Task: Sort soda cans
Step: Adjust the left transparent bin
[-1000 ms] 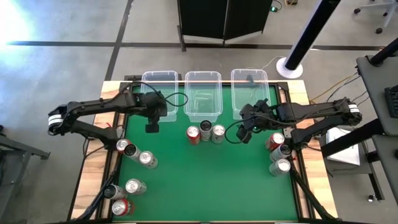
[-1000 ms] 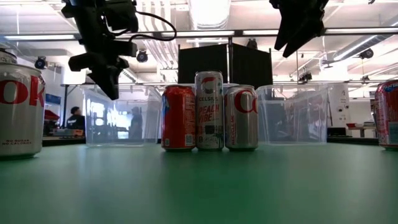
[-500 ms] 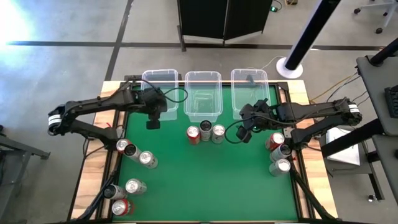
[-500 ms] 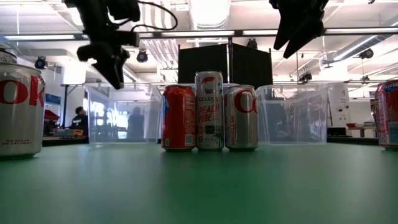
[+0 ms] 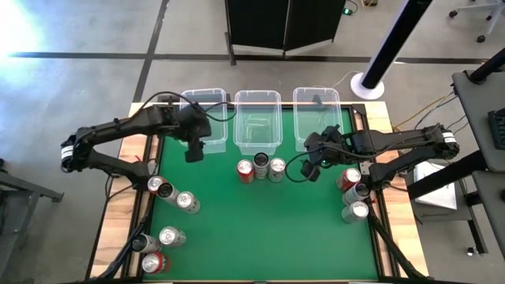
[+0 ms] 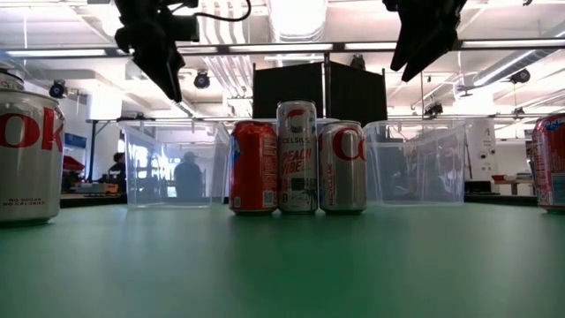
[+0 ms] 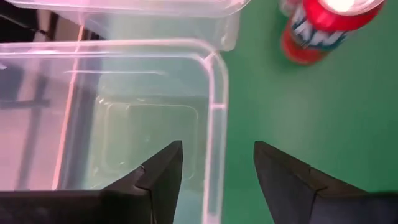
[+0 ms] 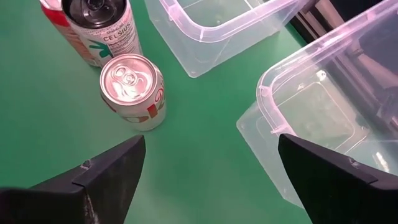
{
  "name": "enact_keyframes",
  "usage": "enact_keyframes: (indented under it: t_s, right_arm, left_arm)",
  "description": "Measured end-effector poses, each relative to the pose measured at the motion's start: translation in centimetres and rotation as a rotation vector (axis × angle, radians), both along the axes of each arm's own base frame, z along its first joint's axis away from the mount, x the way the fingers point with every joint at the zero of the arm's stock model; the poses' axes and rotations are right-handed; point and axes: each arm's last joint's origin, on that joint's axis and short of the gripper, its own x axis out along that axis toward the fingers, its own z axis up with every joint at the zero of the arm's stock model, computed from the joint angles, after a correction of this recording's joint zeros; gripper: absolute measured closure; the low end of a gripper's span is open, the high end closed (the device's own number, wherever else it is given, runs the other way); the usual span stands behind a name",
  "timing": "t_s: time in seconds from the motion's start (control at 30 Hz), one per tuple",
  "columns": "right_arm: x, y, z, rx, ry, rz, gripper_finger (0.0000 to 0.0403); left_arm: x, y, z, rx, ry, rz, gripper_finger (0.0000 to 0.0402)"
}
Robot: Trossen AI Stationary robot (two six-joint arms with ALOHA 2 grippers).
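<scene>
Soda cans are standing in clusters on your green table mat [image 5: 260, 229]: a red can [image 5: 245, 170], a dark-topped pale can [image 5: 261, 165] and a silver can [image 5: 277, 168] are touching in a row just in front of the middle clear rectangular plastic bin [image 5: 257, 118]. Others are sitting well left and right of that bin. Your left gripper [image 5: 194, 150], fingers spread and empty, is hovering at the left bin's [image 5: 202, 118] near corner. Your right gripper [image 5: 314, 169], also spread and empty, is hanging near the right bin [image 5: 316, 117].
</scene>
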Motion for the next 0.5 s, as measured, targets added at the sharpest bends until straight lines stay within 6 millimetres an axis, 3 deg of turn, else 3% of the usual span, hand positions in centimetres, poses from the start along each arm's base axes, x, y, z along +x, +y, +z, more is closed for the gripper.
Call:
enact_keyframes:
  t_s: [0.2, 0.5]
  right_arm:
    - [0.0, 0.4, 0.0, -0.024, 0.019, 0.060, 0.0039]
    - [-0.9, 3.0, 0.4, -0.002, 0.001, 0.188, 0.0039]
  left_arm:
    - [-0.1, 0.0, 0.4, -0.013, -0.054, 0.028, 0.0219]
    - [-1.1, -0.1, -0.1, -0.027, -0.187, 0.123, 0.0208]
